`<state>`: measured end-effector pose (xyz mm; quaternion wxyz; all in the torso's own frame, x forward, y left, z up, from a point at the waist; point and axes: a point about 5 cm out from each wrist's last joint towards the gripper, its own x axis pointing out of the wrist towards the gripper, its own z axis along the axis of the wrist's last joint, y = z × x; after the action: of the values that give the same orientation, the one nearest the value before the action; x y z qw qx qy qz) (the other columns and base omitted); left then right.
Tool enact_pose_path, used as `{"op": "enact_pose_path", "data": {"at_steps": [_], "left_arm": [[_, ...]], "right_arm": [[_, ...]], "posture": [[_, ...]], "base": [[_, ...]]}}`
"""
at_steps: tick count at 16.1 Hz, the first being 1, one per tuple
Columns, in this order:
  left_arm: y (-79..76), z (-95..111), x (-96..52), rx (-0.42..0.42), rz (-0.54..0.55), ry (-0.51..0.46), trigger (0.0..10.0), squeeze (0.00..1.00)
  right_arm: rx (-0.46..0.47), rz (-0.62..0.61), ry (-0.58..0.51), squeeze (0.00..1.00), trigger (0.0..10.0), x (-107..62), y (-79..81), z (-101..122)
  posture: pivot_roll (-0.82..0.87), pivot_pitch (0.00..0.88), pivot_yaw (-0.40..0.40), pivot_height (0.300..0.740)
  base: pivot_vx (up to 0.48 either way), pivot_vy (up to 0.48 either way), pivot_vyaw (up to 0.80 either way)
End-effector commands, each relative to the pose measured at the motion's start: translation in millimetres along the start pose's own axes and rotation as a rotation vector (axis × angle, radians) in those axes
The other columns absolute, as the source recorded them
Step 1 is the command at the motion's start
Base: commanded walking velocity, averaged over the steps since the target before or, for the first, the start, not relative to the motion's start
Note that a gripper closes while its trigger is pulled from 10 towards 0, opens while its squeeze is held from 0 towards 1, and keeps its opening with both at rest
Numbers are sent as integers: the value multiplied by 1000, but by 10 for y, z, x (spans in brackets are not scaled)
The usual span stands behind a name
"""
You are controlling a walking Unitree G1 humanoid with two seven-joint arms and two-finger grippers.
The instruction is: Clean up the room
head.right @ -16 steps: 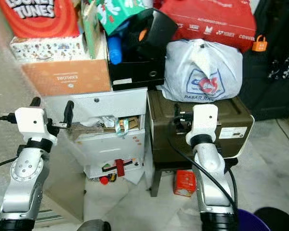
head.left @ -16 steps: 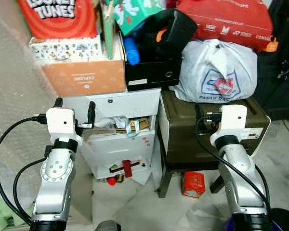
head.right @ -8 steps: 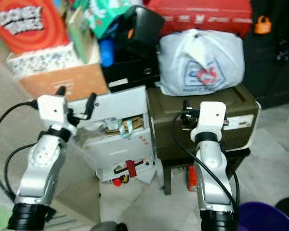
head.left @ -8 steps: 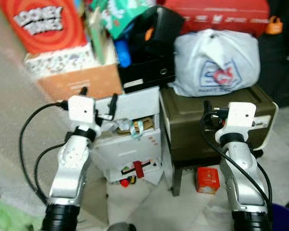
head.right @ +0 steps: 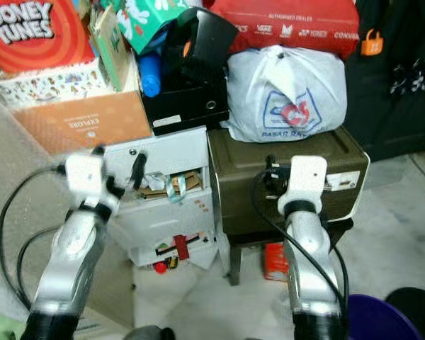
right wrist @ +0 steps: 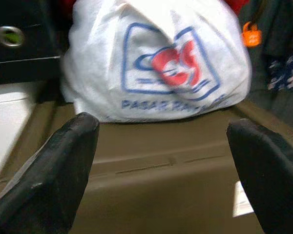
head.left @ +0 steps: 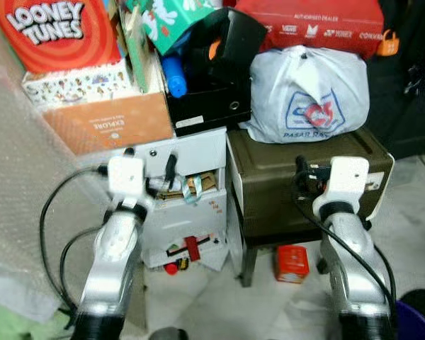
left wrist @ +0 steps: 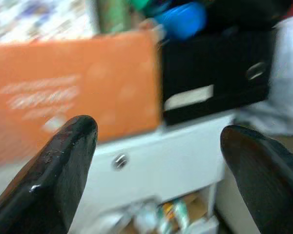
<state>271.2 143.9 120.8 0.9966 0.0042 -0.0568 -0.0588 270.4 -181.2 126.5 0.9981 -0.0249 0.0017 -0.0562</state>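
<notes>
Left eye view: left gripper (head.left: 150,161) raised before white metal cabinet (head.left: 191,152), fingers spread, holding nothing. Orange cardboard box (head.left: 106,125) on cabinet's top left edge, black file box (head.left: 209,106) beside it. Papers and clutter spilling from cabinet's open drawer (head.left: 188,185). White plastic bag (head.left: 308,95) atop dark olive case (head.left: 297,173). Right gripper (right wrist: 161,146) spread wide, empty, aimed at bag. Small red carton (head.left: 292,263) on floor under case.
</notes>
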Motion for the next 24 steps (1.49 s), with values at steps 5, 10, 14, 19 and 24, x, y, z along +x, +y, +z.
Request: {"op": "enact_pose_path", "data": {"at_steps": [5, 10, 14, 19, 24], "left_arm": [[315, 13, -236, 56, 157, 9, 10000, 0], [188, -103, -279, -2, 143, 52, 10000, 0], [-96, -246, -163, -66, 31, 93, 10000, 0], [-44, -519, -289, -11, 73, 175, 10000, 0], [78, -403, -204, 6, 36, 148, 10000, 0]], "right_arm": [[-35, 45, 117, 0, 10000, -354, -233, -331], [-43, 25, 88, 0, 10000, -353, -333, -257], [-52, 26, 6, 0, 10000, -411, -321, -126], [-34, 52, 7, 0, 10000, -462, -165, -176], [-76, 17, -6, 0, 10000, -448, -70, -227]], "posture": [[-9, 0, 25, 740], [-74, 0, 51, 740], [-166, 0, 106, 740], [-178, 0, 147, 740], [-164, 0, 137, 740]], "base": [[0, 0, 0], [0, 0, 0], [0, 0, 0], [0, 0, 0], [0, 0, 0]]}}
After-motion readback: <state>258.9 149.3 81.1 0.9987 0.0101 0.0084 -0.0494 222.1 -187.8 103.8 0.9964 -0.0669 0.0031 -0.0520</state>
